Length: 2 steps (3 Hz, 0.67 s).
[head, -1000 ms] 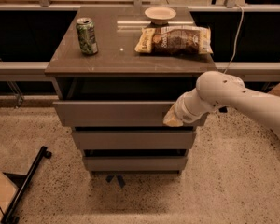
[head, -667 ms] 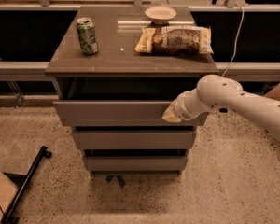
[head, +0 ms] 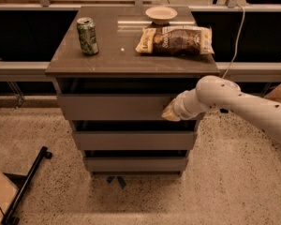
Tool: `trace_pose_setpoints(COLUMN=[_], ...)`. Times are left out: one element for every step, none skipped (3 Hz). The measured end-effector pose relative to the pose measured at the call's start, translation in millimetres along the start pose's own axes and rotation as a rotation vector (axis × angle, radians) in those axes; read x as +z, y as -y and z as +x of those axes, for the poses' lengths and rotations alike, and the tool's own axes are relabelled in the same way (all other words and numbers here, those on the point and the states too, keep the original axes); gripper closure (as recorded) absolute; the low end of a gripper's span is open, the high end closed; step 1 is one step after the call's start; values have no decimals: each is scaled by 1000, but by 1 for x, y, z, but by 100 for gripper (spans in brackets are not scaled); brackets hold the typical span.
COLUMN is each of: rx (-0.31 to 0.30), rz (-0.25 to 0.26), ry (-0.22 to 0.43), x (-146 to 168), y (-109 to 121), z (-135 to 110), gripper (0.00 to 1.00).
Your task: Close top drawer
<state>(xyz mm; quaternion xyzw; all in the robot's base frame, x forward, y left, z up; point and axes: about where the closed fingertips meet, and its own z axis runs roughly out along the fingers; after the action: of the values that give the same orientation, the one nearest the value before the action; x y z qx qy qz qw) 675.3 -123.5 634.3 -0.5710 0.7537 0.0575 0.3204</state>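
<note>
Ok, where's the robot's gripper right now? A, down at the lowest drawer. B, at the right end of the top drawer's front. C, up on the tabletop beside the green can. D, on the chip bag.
B: the gripper is at the right end of the top drawer front panel, below the tabletop where the green can and chip bag lie.

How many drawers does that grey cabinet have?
3, stacked. The top drawer sits just under the tabletop, with the tool against the right end of its front. The middle drawer is below it, and the bottom drawer is lowest. None seem hidden.
</note>
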Motion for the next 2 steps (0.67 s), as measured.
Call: trace_pose_setpoints(rx=[-1,-1], rz=[-5,-8], ry=[0,1], x=[2,4], y=[-2,-3], z=[0,-1], gripper=[31,6])
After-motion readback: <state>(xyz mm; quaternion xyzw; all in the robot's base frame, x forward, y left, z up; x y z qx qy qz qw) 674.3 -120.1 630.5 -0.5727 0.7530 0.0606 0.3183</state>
